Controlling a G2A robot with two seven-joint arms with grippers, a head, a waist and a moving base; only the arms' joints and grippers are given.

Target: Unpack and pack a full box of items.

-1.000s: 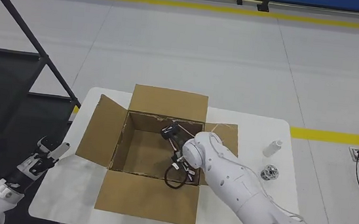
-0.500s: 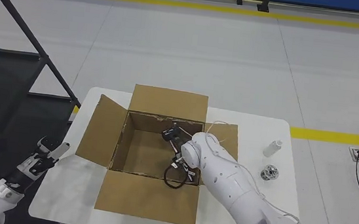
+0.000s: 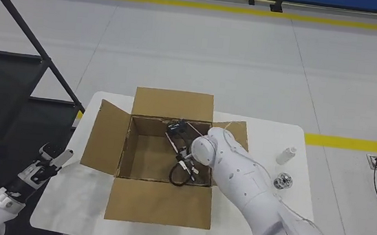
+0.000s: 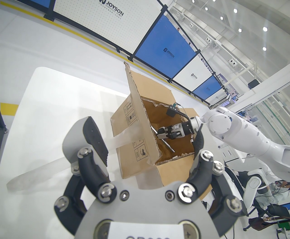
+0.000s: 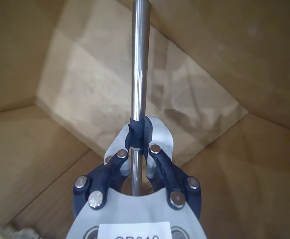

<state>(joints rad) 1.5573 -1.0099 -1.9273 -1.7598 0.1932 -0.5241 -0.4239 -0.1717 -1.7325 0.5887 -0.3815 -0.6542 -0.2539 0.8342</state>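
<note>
Inside the cardboard box (image 3: pixel 158 204), in its half toward three o'clock on the top view, I hold the metal rod (image 5: pixel 138 68). My right gripper (image 5: pixel 138 133) is clamped on it, pads pressed to either side of the shaft, with a length sticking out on either side of the fingertips.

Finding on axis: the rod runs across the gripper's own pointing direction and reaches out to both sides of the fingertips. From the left wrist view it slants across the fingertips inside the box. I cannot tell whether its far end touches the cardboard.

Judgement: whichever way this piece is bound, the move must travel along that long axis, or the rod will foul the wall at three o'clock.

My left gripper (image 4: pixel 145 133) hangs with its fingers spread and nothing between them, off the table (image 3: pixel 262 136) at about eight o'clock of the box, well apart. The right arm is plainly the nearer.

On the table at three o'clock of the box stand a small bottle (image 3: pixel 285 155) and, just nearer me, a round metal part (image 3: pixel 282 181).
</note>
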